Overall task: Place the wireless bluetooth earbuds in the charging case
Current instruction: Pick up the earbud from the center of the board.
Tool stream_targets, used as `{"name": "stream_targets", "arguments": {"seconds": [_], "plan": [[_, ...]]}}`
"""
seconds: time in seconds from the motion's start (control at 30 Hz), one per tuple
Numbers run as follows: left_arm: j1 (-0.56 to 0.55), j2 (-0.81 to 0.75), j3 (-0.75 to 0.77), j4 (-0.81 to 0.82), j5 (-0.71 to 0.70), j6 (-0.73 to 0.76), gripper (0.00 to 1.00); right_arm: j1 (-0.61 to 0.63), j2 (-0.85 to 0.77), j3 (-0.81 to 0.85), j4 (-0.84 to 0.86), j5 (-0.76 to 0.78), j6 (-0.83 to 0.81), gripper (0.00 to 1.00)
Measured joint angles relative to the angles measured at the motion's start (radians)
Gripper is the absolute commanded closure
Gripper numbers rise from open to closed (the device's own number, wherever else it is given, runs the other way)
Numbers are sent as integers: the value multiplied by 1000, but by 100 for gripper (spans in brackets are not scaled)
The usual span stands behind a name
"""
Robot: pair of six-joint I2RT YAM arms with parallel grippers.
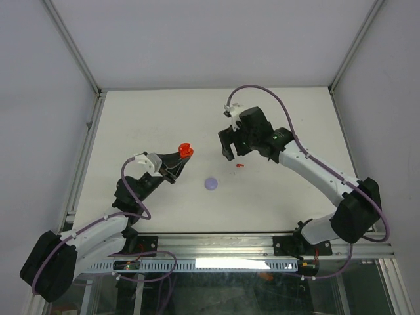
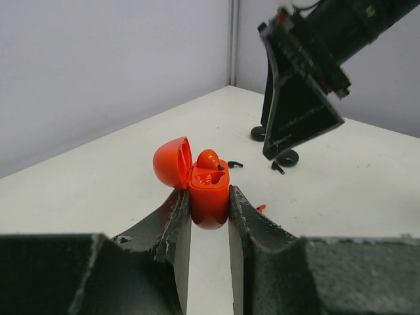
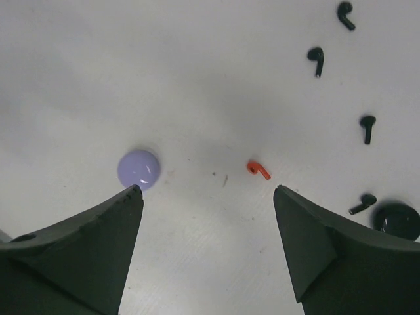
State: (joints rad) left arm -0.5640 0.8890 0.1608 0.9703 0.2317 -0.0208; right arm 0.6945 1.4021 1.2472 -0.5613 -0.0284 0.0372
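My left gripper (image 2: pixel 209 200) is shut on a red charging case (image 2: pixel 210 190), held upright above the table with its lid (image 2: pixel 172 162) swung open to the left. A red earbud (image 2: pixel 209 157) sits in one of its sockets. In the top view the case (image 1: pixel 186 150) hangs left of centre. My right gripper (image 3: pixel 207 190) is open above the table with nothing between its fingers. A second red earbud (image 3: pixel 258 170) lies on the table just beyond the right fingertip; the top view shows this earbud (image 1: pixel 240 165) below that gripper (image 1: pixel 228 152).
A lilac round disc (image 3: pixel 138 168) lies by the right gripper's left fingertip. Several black earbuds (image 3: pixel 316 59) are scattered to the right, with a black round disc (image 3: pixel 396 220) near them. The right arm (image 2: pixel 298 85) hangs close beyond the case. White walls enclose the table.
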Motion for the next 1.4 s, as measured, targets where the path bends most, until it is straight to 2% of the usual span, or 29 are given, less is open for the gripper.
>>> {"name": "stream_targets", "arguments": {"seconds": [0.27, 0.6, 1.0, 1.4], "plan": [[0, -58, -1, -111, -21, -23, 98, -64, 167, -50, -49, 22, -48, 28], [0, -49, -1, -146, -23, -40, 98, -68, 414, 7, -98, 40, -117, 41], [0, -37, -1, -179, -23, -39, 98, -82, 515, 115, -131, 43, -212, 58], [0, -16, -1, -178, -22, -40, 98, -84, 558, 135, -195, 39, -253, 66]]}}
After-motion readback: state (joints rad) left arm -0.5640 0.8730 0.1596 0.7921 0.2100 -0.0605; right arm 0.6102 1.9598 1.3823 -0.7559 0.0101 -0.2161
